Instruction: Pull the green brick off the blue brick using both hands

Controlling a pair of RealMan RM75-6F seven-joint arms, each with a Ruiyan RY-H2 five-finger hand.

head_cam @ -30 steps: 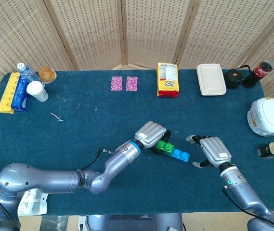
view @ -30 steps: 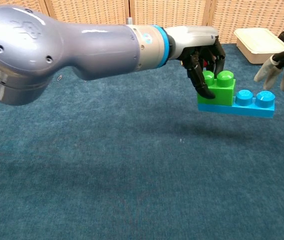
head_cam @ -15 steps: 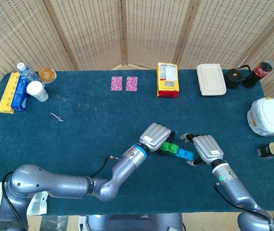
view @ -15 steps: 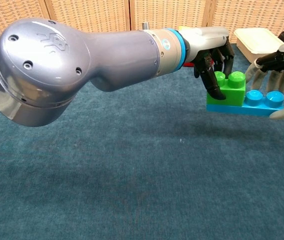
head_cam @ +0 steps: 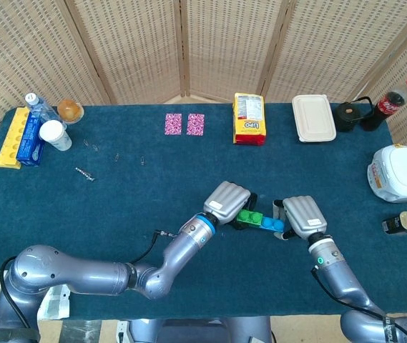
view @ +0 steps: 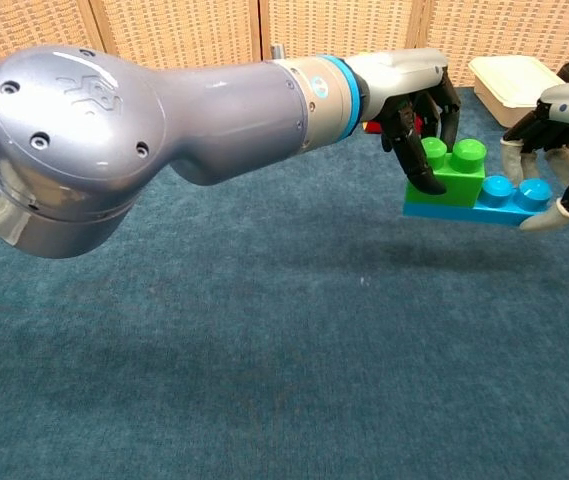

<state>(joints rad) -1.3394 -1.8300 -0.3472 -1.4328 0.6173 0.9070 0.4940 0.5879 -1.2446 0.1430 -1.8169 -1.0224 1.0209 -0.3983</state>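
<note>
Head view is looking down on a bench (head_cam: pixel 117 207) covered in dark blue carpet, with woven screens standing behind it. Near the lower middle of the frame, the left hand (head_cam: pixel 226 202) and the right hand (head_cam: pixel 301 216) are meeting around a pair of joined bricks. The green brick (head_cam: pixel 247 216) is sitting on the left end of the blue brick (head_cam: pixel 270 225), both partly hidden between the two hands. In the chest view, the left hand (view: pixel 404 85) is reaching in from the upper left, its dark fingers (view: pixel 411 150) curling around and pinching the green brick (view: pixel 452 168). The blue brick (view: pixel 484 200) is lying underneath and sticking out to the right, and the pair is being held clear above the carpet. The right hand (view: pixel 559 135), at the right edge of the frame, is closing its pale-tipped fingers (view: pixel 539 220) on the far end of the blue brick, one tip touching under its corner. Along the top of the head view, a yellow snack bag (head_cam: pixel 249 118), a white lidded box (head_cam: pixel 312 118) and a cola bottle (head_cam: pixel 393 100) are standing in a row, with two pink cards (head_cam: pixel 184 123) lying to their left. A white cup (head_cam: pixel 54 134) and a yellow tray (head_cam: pixel 13 137) are sitting at the upper left.
</note>
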